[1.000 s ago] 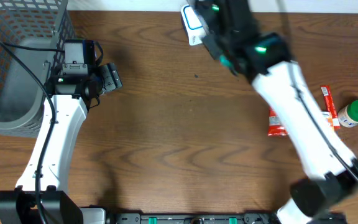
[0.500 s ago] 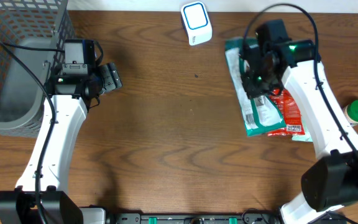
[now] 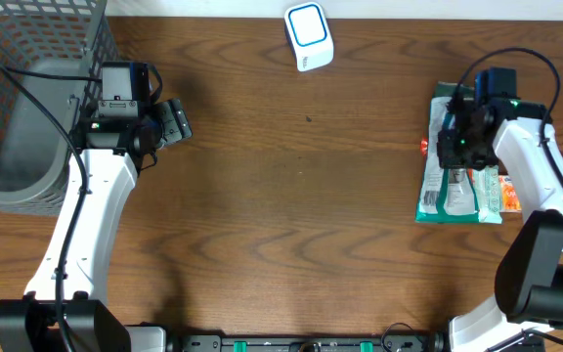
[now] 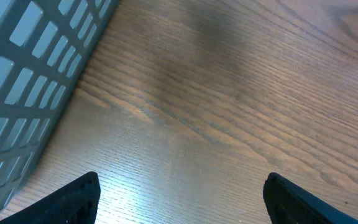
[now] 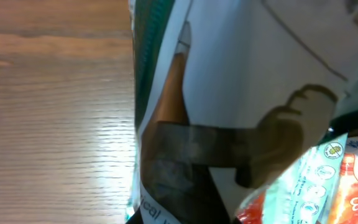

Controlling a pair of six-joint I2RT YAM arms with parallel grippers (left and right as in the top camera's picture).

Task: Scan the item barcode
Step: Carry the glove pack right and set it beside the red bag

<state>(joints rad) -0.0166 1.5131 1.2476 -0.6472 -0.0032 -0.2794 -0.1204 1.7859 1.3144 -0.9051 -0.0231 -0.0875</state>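
At the right edge of the table (image 3: 291, 215), the pouch (image 3: 446, 196) hangs from the right gripper, being lowered, green and white, partly over orange packets (image 3: 509, 195). The right gripper (image 3: 460, 145) sits over the pouch's upper half. From the right wrist view the pouch fills the frame at close range and the fingers cannot be made out. The jaws still hold the film.

The scanner (image 3: 309, 35) stands at the far edge, near the centre, well apart from the pouch. Nothing is presented to its window.

The left gripper (image 4: 182, 202) hangs beside the basket (image 3: 8, 68) with its jaws wide and nothing between them; only bare wood shows below.

Status, as a judgement:
- Item reached by the right arm: done.
- Grip: still held.
- Barcode presented to the scanner: not shown. No view has a barcode facing the window, and no sign of a completed read is visible.
- Remaining, if no read has occurred: carry the pouch to the scanner, turn the barcode side to the window
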